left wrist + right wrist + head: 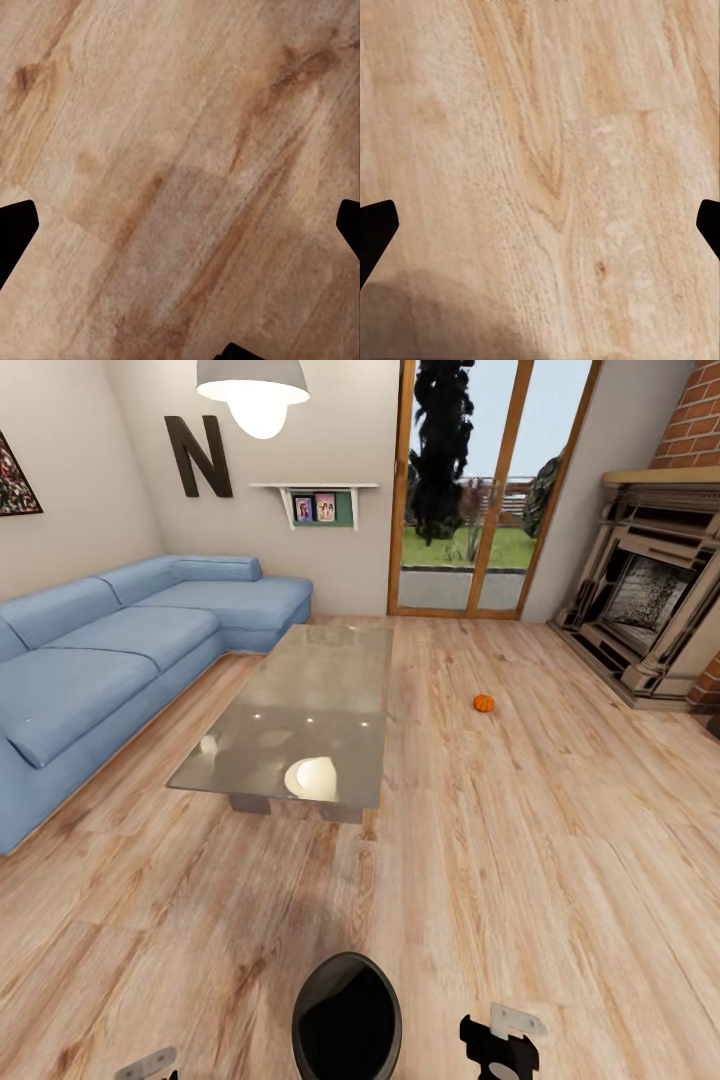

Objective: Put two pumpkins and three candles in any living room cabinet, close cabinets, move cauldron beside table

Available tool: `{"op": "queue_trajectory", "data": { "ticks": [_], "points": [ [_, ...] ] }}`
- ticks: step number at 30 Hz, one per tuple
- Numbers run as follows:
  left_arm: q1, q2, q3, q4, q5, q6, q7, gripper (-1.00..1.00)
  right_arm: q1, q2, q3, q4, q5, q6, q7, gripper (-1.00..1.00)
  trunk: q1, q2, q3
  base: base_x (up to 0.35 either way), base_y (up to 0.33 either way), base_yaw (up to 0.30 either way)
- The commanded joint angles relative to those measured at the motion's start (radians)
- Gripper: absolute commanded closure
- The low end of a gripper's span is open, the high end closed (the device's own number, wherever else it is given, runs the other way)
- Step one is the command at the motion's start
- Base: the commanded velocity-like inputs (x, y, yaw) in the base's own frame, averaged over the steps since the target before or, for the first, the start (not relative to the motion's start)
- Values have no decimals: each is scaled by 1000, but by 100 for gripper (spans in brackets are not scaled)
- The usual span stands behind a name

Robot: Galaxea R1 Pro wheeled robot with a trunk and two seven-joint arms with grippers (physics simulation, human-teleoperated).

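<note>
Wood floor (560,840) spreads wide; one pumpkin (484,703) lies on it, not yet put away. Both end effectors gape open, holding nothing. Cauldron (347,1015) waits near the glass table (300,710).

Both arms are hanging low at the near edge of the head view, with the left gripper (180,225) and the right gripper (540,225) pointing straight down. In each wrist view the two dark fingertips are sitting wide apart, gripping nothing.

Orange pumpkin (484,703), black cauldron (347,1017), blue sofa (120,650) (plain), pale wood-grain floor (520,860).
</note>
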Motion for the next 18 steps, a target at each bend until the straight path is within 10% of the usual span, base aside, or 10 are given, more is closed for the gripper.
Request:
{"op": "queue_trajectory", "data": {
  "ticks": [1,8,10,14,18],
  "points": [
    [0,-4,-3,0,2,-2,3,-100,-1,4,10,1,0,-5,-4,-100,0,0,-1,0,0,0],
    [0,-45,-3,-55,3,36,-1,-100,-1,56,103,2,44,-2,-4,-100,0,0,-1,0,0,0],
    [0,-56,-3,-143,2,151,-1,-100,-1,64,122,0,46,-2,-4,-100,0,0,-1,0,0,0],
    [0,-71,-3,-531,3,585,5,-100,-2,98,149,-23,50,26,-8,-100,0,0,-1,0,0,0],
    [-1,-114,-1,-649,2,732,14,-100,-2,115,154,-181,50,236,-12,-100,0,0,-1,0,0,0]
  ]
}}
